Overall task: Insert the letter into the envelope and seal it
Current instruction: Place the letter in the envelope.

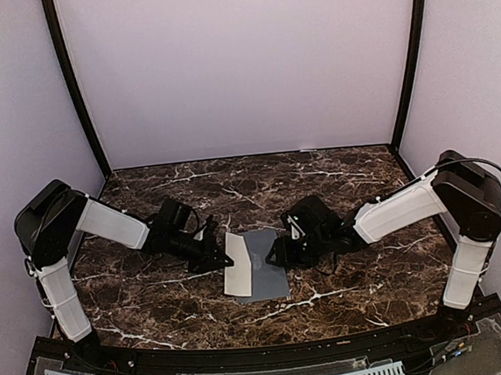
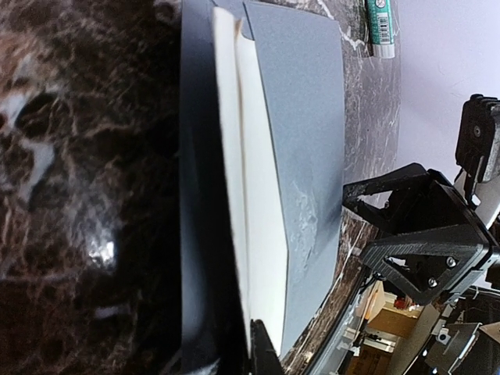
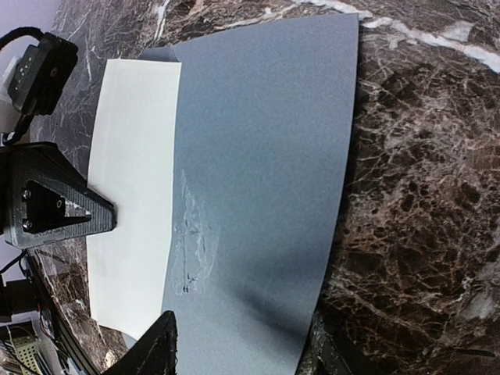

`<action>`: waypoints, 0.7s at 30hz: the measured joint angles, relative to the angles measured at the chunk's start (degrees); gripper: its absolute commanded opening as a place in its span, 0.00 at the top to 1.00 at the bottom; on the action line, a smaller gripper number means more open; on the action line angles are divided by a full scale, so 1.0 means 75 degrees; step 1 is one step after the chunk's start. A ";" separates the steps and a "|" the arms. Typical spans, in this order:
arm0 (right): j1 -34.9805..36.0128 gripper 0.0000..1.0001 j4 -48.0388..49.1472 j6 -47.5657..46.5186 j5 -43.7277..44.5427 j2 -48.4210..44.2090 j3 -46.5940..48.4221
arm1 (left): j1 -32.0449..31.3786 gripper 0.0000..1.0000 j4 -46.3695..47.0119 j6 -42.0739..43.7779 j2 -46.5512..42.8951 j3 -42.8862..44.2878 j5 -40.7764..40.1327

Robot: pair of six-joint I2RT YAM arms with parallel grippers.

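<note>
The slate-grey envelope (image 1: 267, 275) lies flat near the table's front middle. The cream letter (image 1: 236, 264) is partly inside it, and a wide strip sticks out of the left side (image 3: 133, 180). My left gripper (image 1: 223, 260) is at the letter's left edge and shut on it. The left wrist view shows the sheet (image 2: 254, 195) running down to its fingers. My right gripper (image 1: 278, 252) is open and hangs low over the envelope (image 3: 266, 156). Its fingertips (image 3: 152, 351) hover over the grey paper. A scuffed patch marks the envelope by the opening.
A green-and-white glue stick (image 2: 380, 27) lies on the marble beyond the envelope's far end. The dark marble table (image 1: 155, 301) is walled by lilac panels, with a black rail along the front edge.
</note>
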 measured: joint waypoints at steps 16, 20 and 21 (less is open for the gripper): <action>0.0000 0.43 -0.0568 0.0070 0.0612 -0.0723 -0.0093 | -0.0017 0.47 -0.1582 0.1320 -0.0586 0.0527 -0.1209; 0.0000 0.43 -0.0603 0.0006 0.0723 -0.0933 -0.0102 | -0.0017 0.42 -0.1877 0.1448 -0.1096 0.0527 -0.1533; 0.0000 0.43 -0.0603 -0.0012 0.0726 -0.0933 -0.0102 | -0.0015 0.42 -0.1932 0.1454 -0.1241 0.0527 -0.1597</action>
